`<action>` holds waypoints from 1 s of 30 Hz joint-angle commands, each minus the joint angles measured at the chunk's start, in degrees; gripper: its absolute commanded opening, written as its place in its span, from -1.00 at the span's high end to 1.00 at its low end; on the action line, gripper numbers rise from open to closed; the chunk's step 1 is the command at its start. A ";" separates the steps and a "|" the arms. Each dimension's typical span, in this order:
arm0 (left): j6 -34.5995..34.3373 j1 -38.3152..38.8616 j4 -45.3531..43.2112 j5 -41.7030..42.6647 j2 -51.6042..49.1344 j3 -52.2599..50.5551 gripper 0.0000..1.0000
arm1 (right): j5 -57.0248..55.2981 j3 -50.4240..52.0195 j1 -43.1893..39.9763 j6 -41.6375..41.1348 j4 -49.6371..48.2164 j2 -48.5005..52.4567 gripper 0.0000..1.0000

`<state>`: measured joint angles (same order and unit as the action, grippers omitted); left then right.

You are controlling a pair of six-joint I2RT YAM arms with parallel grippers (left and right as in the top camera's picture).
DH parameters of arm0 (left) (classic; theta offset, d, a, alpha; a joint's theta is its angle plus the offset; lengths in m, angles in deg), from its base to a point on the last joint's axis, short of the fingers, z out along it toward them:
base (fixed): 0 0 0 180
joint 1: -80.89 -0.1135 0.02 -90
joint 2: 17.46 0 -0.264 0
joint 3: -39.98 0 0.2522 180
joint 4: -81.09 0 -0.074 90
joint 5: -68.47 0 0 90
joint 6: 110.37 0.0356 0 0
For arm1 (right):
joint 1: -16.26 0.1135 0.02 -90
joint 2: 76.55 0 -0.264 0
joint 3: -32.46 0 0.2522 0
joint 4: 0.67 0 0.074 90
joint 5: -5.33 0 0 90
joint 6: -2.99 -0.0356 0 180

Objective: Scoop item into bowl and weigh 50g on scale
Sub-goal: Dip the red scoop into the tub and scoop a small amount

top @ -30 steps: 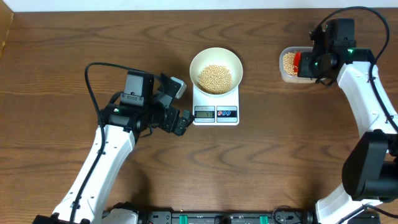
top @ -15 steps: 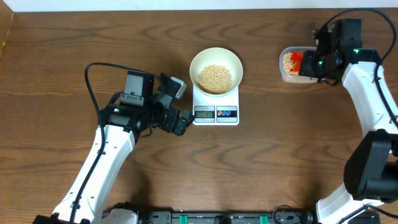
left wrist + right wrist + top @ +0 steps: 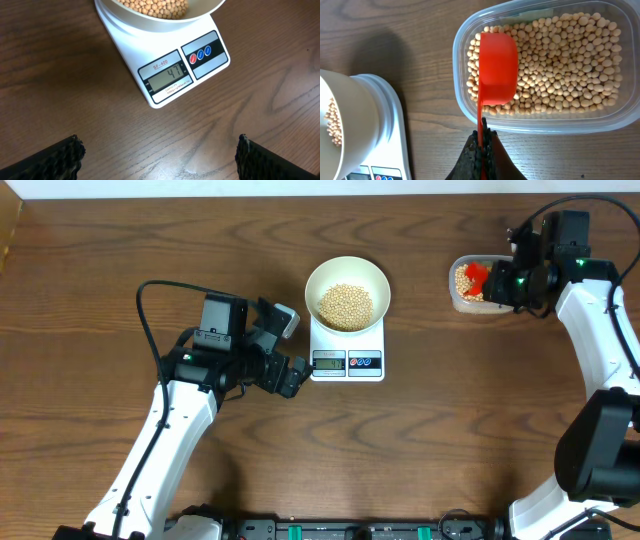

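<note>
Your right fingers (image 3: pixel 466 161) clamp the red plastic scoop (image 3: pixel 497 67) over pale-tan beans (image 3: pixel 560 60) in the clear plastic tub (image 3: pixel 535 129) just ahead, presumably because the white digital scale (image 3: pixel 165 75) beyond your parted left fingers (image 3: pixel 60 157) reads 47.

Overhead: we look straight down, whole table (image 3: pixel 100 260). Left wrist: close over the scale (image 3: pixel 165 65). Right wrist: close over tub (image 3: pixel 545 124), scale shared.

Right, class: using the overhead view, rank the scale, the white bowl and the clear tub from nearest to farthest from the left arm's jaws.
1. Scale: just to the right of the left jaws, at the table's centre.
2. White bowl: sitting on the scale's far end, further back.
3. Clear tub: far off at the back right of the table.
</note>
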<state>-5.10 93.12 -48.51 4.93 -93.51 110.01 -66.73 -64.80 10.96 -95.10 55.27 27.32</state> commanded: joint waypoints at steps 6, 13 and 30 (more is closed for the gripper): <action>0.35 0.07 0.02 -0.13 0.48 1.07 -0.97 | 2.25 0.44 -0.96 -1.40 0.07 0.42 0.98; 0.35 0.07 0.02 -0.13 0.48 1.07 -0.97 | 7.30 0.44 -5.03 -1.51 0.31 0.39 0.98; 0.37 0.07 0.02 -0.13 0.48 1.07 -0.97 | 26.27 0.44 -13.42 4.72 1.33 0.39 0.98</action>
<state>-5.10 93.12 -48.51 4.93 -93.51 110.01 -47.48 -64.80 -1.30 -93.23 56.34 27.32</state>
